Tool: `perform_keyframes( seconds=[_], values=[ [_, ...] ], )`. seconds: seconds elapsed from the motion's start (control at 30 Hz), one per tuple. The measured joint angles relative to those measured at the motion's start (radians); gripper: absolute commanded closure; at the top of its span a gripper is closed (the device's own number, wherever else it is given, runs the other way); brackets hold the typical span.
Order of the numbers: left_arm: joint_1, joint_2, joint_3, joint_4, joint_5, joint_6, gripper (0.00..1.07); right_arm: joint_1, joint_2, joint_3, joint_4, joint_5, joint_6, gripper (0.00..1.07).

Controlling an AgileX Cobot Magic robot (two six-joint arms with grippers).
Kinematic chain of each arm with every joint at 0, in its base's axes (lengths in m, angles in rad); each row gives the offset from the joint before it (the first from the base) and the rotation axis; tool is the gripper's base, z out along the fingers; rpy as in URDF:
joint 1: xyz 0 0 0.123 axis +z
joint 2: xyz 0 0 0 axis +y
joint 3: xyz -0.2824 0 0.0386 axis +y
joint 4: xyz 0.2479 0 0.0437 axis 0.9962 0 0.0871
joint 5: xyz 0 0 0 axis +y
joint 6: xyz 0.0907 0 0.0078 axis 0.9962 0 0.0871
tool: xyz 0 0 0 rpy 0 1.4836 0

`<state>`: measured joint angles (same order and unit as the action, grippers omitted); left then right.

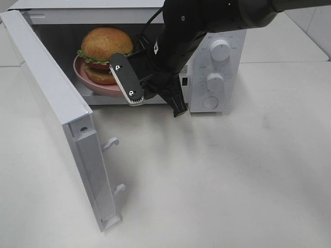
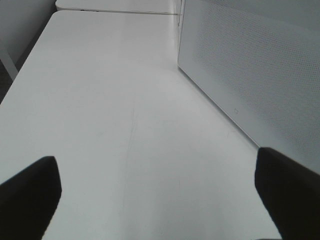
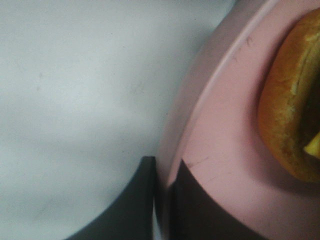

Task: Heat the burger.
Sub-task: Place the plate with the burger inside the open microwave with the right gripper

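The burger [image 1: 106, 51], with a golden bun, green lettuce and red tomato, sits on a pink plate [image 1: 95, 85] inside the open microwave [image 1: 217, 62]. My right gripper [image 1: 129, 93] reaches into the cavity from the right and is shut on the plate's near rim. In the right wrist view the gripper [image 3: 162, 175] pinches the plate [image 3: 225, 150] edge, with the burger [image 3: 287, 115] just beyond. My left gripper [image 2: 160, 200] is open over bare table, holding nothing. It does not show in the exterior high view.
The microwave door [image 1: 51, 103] swings out toward the front left, latch hooks showing on its edge. Two knobs [image 1: 220, 51] sit on the control panel at right. A white dotted panel [image 2: 250, 65] of the microwave stands close beside the left gripper. A white table [image 1: 232, 181] lies in front.
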<state>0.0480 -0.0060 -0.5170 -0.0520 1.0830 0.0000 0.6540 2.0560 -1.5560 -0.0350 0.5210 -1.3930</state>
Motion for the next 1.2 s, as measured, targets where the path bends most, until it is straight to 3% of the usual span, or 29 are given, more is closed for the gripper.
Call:
perform_keyframes(
  seconds=[0.67,1.2],
  values=[
    [0.0,0.0,0.0,0.0,0.0,0.0,0.09,0.002,0.228,-0.337,-0.127,0.101,0.202,1.05],
    [0.0,0.0,0.0,0.0,0.0,0.0,0.09,0.001,0.285,-0.362,-0.152,0.081,0.201,0.99]
  ],
)
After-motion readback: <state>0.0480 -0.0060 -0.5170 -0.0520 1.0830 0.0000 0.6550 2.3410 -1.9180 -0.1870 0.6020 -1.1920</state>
